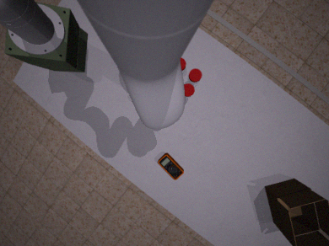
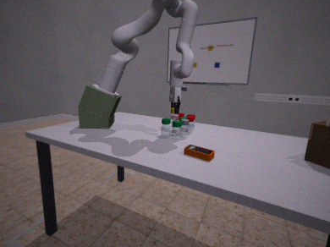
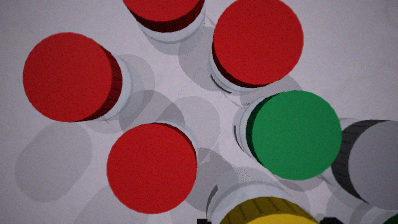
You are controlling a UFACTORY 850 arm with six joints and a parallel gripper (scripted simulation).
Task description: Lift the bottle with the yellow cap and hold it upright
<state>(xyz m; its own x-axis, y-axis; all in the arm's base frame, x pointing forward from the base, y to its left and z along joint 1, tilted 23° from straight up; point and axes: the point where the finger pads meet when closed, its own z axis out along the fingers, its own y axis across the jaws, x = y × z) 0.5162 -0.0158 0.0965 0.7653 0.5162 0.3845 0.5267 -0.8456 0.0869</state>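
My gripper [image 2: 175, 105] is shut on the yellow-capped bottle [image 3: 267, 212], whose cap fills the bottom edge of the wrist view. In the exterior view the bottle [image 2: 173, 109] hangs upright in the fingers, a little above the cluster of other bottles [image 2: 178, 124]. Below it stand several red-capped bottles [image 3: 152, 167], a green-capped bottle [image 3: 296, 135] and a grey-capped bottle [image 3: 375, 160], all upright. In the overhead view the arm hides the gripper and most bottles; only red caps [image 1: 195, 74] show beside it.
An orange multimeter [image 1: 170, 166] lies on the table in front of the cluster and also shows in the side view [image 2: 199, 152]. A dark cardboard box [image 1: 299, 211] stands at the table's right end. The green arm base [image 1: 46, 38] is at the left end.
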